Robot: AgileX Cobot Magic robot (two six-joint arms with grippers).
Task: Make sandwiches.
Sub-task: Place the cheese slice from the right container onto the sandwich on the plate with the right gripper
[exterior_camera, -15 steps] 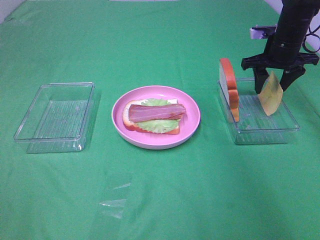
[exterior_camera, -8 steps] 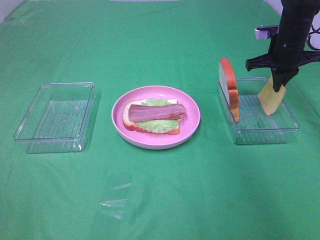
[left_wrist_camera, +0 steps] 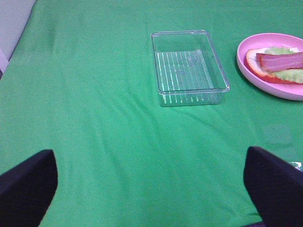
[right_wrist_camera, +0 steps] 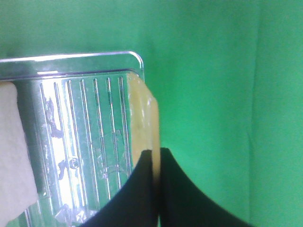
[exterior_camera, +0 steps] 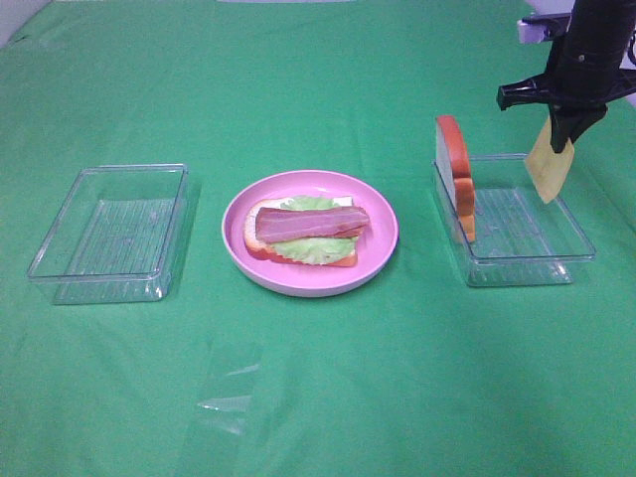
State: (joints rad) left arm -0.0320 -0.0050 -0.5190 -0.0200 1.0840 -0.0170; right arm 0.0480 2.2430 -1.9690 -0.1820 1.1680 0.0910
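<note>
On the pink plate [exterior_camera: 384, 215] lies a partly built sandwich: a bread slice with lettuce [exterior_camera: 316, 249] and a bacon strip [exterior_camera: 310, 224] on top. A second bread slice [exterior_camera: 455, 174] stands on edge in the right clear tray [exterior_camera: 519, 264]. My right gripper [exterior_camera: 567, 135] is shut on the yellow cheese slice [exterior_camera: 550, 169], which hangs above that tray's far right side. The right wrist view shows the cheese [right_wrist_camera: 142, 118] pinched between the black fingers [right_wrist_camera: 137, 189]. My left gripper [left_wrist_camera: 150, 183] is open and empty over bare cloth, short of the left tray [left_wrist_camera: 189, 97].
An empty clear tray [exterior_camera: 109, 234] sits left of the plate. A scrap of clear film [exterior_camera: 227, 402] lies on the green cloth near the front. The plate's rim [left_wrist_camera: 246, 71] shows at the edge of the left wrist view.
My right gripper closed on the cheese slice and raised it out of the right tray. The left arm stayed still.
</note>
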